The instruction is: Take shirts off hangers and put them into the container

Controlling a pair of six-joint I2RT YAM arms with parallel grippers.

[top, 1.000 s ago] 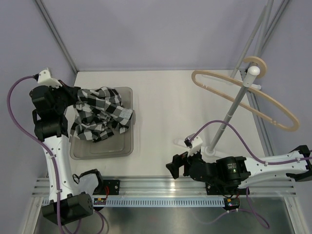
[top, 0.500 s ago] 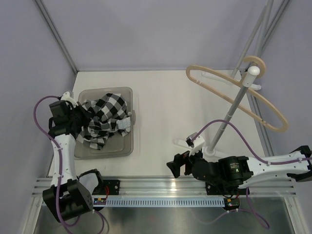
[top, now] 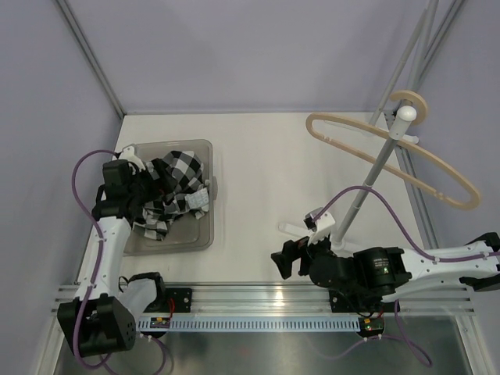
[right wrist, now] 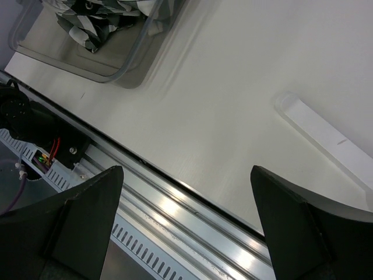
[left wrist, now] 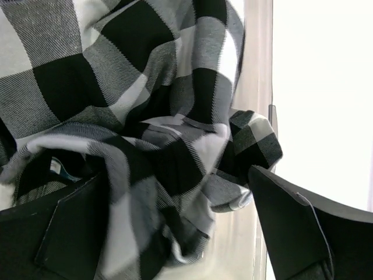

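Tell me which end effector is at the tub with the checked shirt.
The left end effector, open at the checked shirt in the clear tub. The right end effector hangs over the table, well apart from the tub.

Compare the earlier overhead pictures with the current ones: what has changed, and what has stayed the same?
The left gripper came down into the container with the shirt and opened. The shirt, now let go, lies bunched inside. The hanger swayed slightly and swung back. The container stayed in place, and the open right gripper hardly moved.
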